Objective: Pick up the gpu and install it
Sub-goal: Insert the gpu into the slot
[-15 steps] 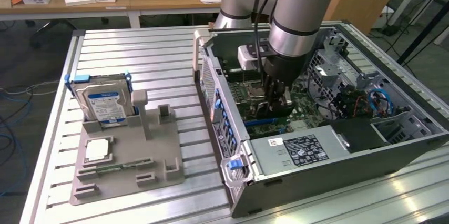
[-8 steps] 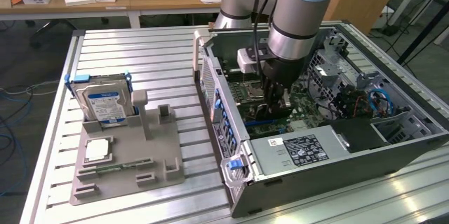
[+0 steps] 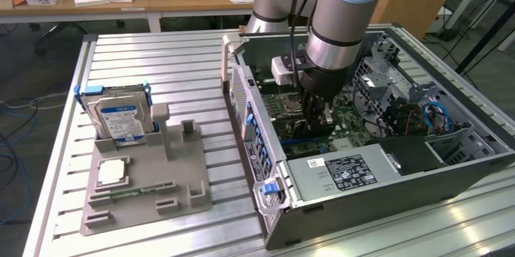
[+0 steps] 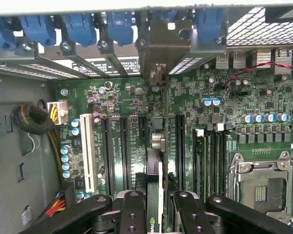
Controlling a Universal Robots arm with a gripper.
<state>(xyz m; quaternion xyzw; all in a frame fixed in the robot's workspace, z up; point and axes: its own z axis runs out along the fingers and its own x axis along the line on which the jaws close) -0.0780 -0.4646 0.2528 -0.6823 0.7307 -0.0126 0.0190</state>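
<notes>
Closed on the gpu (image 4: 154, 168), the gripper (image 4: 158, 207) pinches the card edge-on between its black fingers (image 4: 132, 212), jaws narrow. The card stands on its edge over the motherboard (image 4: 127, 97), in line with the long black slots (image 4: 179, 146); whether it is seated cannot be told. Beyond it, blue clips (image 4: 78, 27) line the rear wall. In the exterior view the arm (image 3: 338, 15) reaches down into the open case (image 3: 386, 166). A hard drive (image 3: 119, 118) stands in a grey tray (image 3: 145, 199), well apart at that view's left.

Readable text: "nvi…" on the gpu's edge | hard drive label (image 3: 120, 118): illegible | case sticker (image 3: 348, 171): illegible
</notes>
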